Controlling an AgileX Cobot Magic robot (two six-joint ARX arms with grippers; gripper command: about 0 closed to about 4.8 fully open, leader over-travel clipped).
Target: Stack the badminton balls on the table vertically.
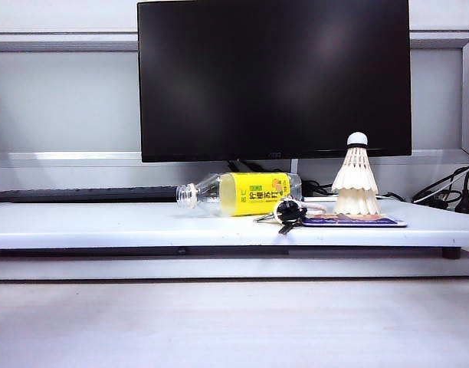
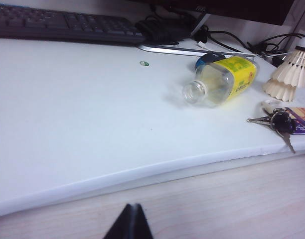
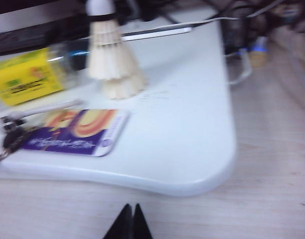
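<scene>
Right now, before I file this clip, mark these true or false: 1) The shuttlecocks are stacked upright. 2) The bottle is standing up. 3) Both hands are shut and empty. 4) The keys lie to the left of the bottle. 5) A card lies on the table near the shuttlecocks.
1) True: the shuttlecocks stand nested, cork tip up, on the table.
2) False: the bottle lies on its side, neck pointing left in the exterior view.
3) True: the left hand and right hand are shut, holding nothing, short of the table.
4) False: the keys lie in front of the bottle's right end.
5) True: the card lies just in front of them.
</scene>
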